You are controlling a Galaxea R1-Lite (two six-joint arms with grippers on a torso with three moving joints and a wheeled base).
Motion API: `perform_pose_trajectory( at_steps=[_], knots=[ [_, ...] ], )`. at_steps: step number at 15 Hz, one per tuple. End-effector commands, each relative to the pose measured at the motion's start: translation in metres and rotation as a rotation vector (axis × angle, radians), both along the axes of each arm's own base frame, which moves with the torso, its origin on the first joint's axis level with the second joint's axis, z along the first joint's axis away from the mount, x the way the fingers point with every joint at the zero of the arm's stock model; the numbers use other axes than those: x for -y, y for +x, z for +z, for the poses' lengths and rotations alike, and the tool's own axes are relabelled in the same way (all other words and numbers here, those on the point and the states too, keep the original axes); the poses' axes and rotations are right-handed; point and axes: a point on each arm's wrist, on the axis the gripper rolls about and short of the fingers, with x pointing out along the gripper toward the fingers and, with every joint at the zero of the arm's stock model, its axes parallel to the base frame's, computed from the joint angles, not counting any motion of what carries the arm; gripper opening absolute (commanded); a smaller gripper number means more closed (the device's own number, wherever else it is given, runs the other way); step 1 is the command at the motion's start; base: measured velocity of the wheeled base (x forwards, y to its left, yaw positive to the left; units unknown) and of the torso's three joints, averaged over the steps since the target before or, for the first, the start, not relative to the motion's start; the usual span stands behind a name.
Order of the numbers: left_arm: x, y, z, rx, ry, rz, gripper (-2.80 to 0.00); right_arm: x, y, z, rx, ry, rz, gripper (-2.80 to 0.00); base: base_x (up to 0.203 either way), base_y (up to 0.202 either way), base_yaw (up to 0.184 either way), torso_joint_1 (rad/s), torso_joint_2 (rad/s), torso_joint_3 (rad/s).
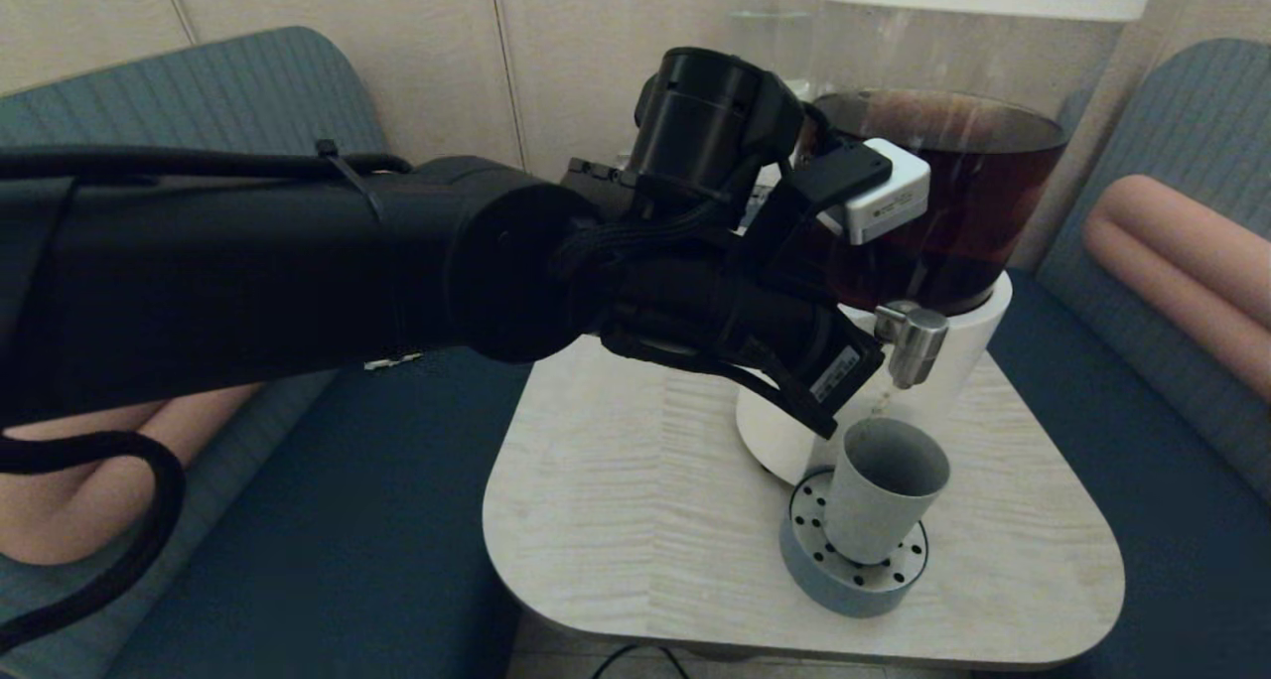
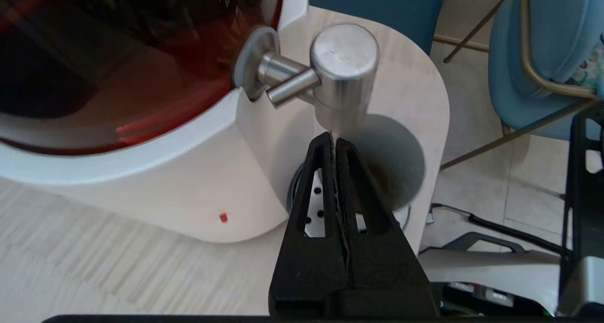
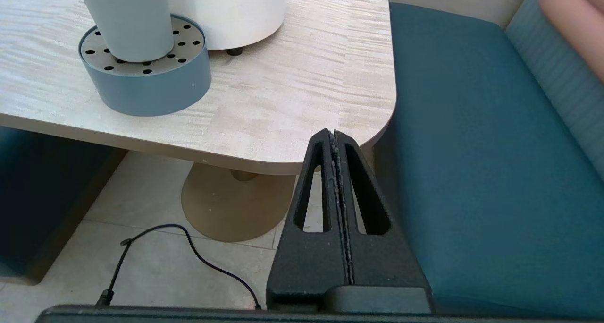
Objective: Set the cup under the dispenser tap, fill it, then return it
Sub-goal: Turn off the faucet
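The right hand is parked low off the near corner of the bench, its fingers pressed together on nothing, and has no part in this step.

Next out is the round drip tray with its perforated top, and on it stands the cup, the grey-blue tumbler, upright and ungripped. In the left wrist view its mouth lies directly beneath the dispenser tap, with a dark stain of liquid low inside; how full it is cannot be read from here.

The left hand is the working one. Its fingers are closed flat against each other, gripping nothing, with the tips just below and in front of the tap's cylindrical head. In the head view the left hand hangs just beside the tap, above the cup's rim.

Judged from this, placing is done and the step in hand is filling. To do it well, use the closed fingertips as a single blunt pusher on the tap, press squarely so they do not slide off the rounded metal, and keep the wrist high enough not to clip the rim and tip the light cup. Watch the level and release early.

Farthest back, the clear tank holds plenty of dark brown liquid over its white base.
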Motion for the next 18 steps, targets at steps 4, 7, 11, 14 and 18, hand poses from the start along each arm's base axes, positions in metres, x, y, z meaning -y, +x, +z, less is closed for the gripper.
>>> perform_pose_trajectory(
  at_steps=[4,7,11,14,18],
  knots=[
    [0.004,0.004,-0.004,0.005,-0.005,0.001,-2.8,0.0,0.0,0.0,0.002,-0.001,0.001,-2.8,0.0,0.0,0.0,0.0,0.0,0.0],
    [0.003,0.005,-0.001,0.017,-0.01,0.017,-2.8,0.0,0.0,0.0,0.002,-0.001,0.001,-2.8,0.0,0.0,0.0,0.0,0.0,0.0],
    [0.001,0.006,0.004,0.034,-0.015,0.041,-2.8,0.0,0.0,0.0,0.003,-0.001,0.0,-2.8,0.0,0.0,0.0,0.0,0.0,0.0],
    [0.0,0.007,0.006,0.049,-0.021,0.06,-2.8,0.0,0.0,0.0,0.002,-0.001,0.001,-2.8,0.0,0.0,0.0,0.0,0.0,0.0],
    [0.001,0.008,0.007,0.063,-0.038,0.06,-2.8,0.0,0.0,0.0,0.002,-0.001,0.0,-2.8,0.0,0.0,0.0,0.0,0.0,0.0]
  ],
)
